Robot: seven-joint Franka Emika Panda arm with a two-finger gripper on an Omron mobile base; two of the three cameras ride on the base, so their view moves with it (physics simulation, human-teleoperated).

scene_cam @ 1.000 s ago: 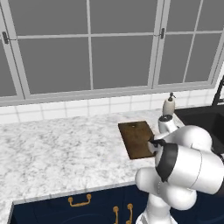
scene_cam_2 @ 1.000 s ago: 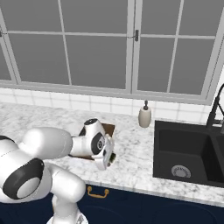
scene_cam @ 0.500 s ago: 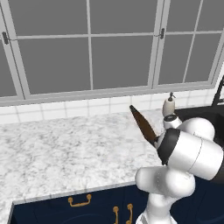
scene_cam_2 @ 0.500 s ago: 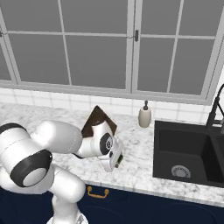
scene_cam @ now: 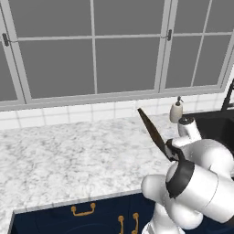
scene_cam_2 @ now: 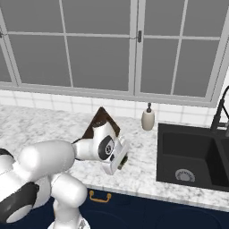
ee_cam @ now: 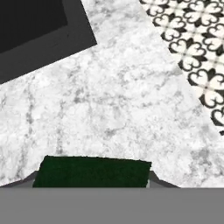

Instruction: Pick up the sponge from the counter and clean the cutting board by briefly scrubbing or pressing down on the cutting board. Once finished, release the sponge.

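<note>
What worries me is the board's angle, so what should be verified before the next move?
1. Sponge gripped: ok, it sits between the tips of the gripper.
2. Cutting board lying flat on the counter: not ok, it stands steeply tipped on edge.
3. Sponge over the board: not ok, the hand view shows bare marble beneath it.
4. Arm clear of the board: cannot tell, the board's lower end meets the wrist.
5. Soap dispenser upright: ok.
</note>
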